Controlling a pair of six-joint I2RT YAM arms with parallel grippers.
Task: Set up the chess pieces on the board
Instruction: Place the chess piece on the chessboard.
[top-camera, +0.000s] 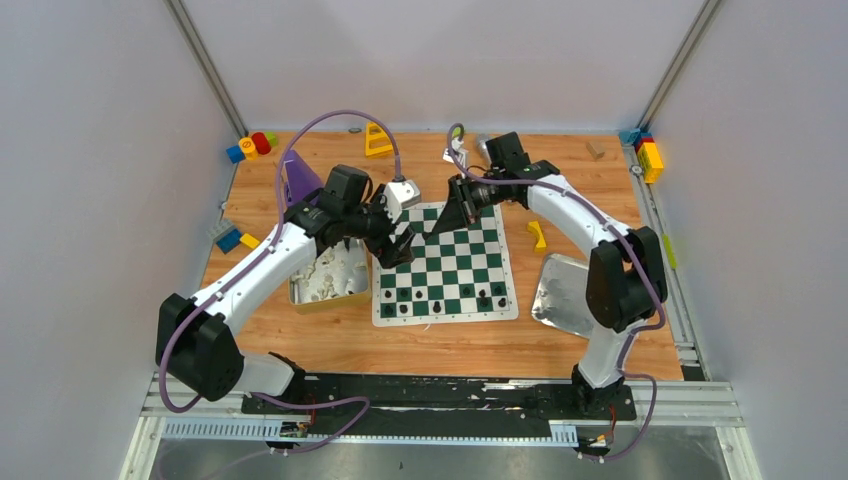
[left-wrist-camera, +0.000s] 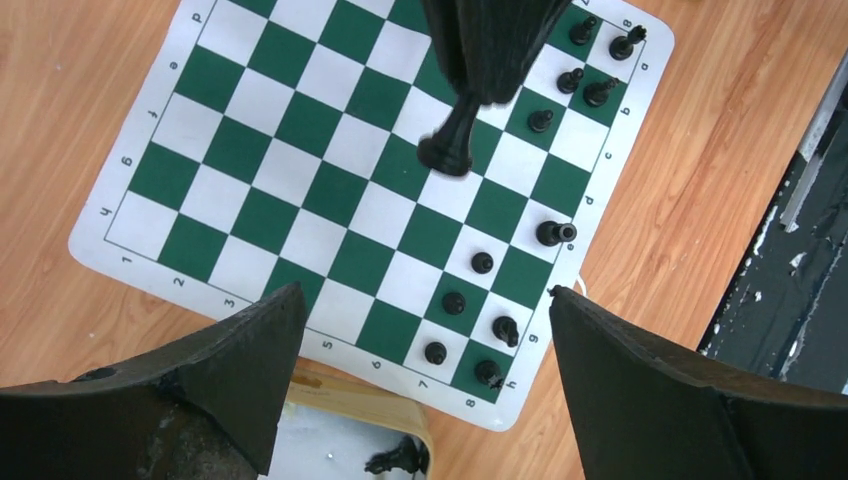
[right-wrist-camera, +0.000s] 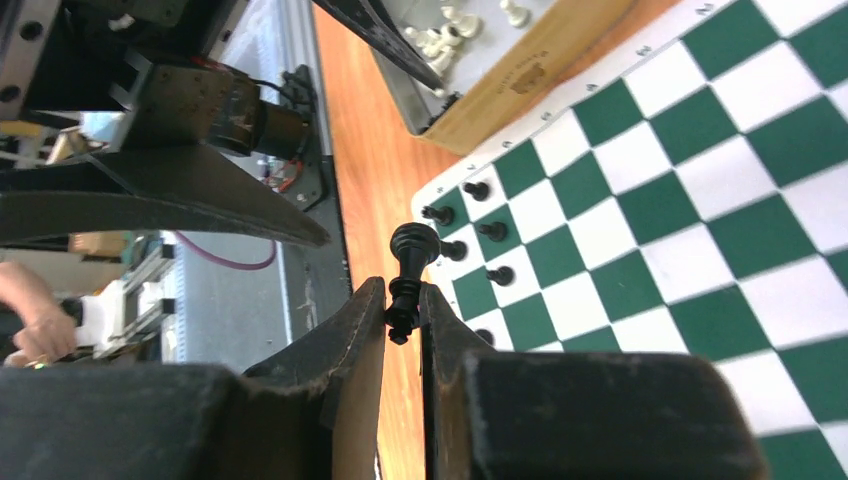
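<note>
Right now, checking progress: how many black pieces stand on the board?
11 black pieces: five by corner a, one mid-edge, five by corner h; right gripper may hide more.

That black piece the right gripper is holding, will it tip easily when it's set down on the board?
Probably tippy: the black piece is tall and slender over a small round base. It looks like light plastic, so the right gripper brushing it on release could topple it. The board lies flat, which should help.

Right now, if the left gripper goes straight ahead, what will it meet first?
Probably the right gripper or the black piece it holds, above the board; depth is unclear.
</note>
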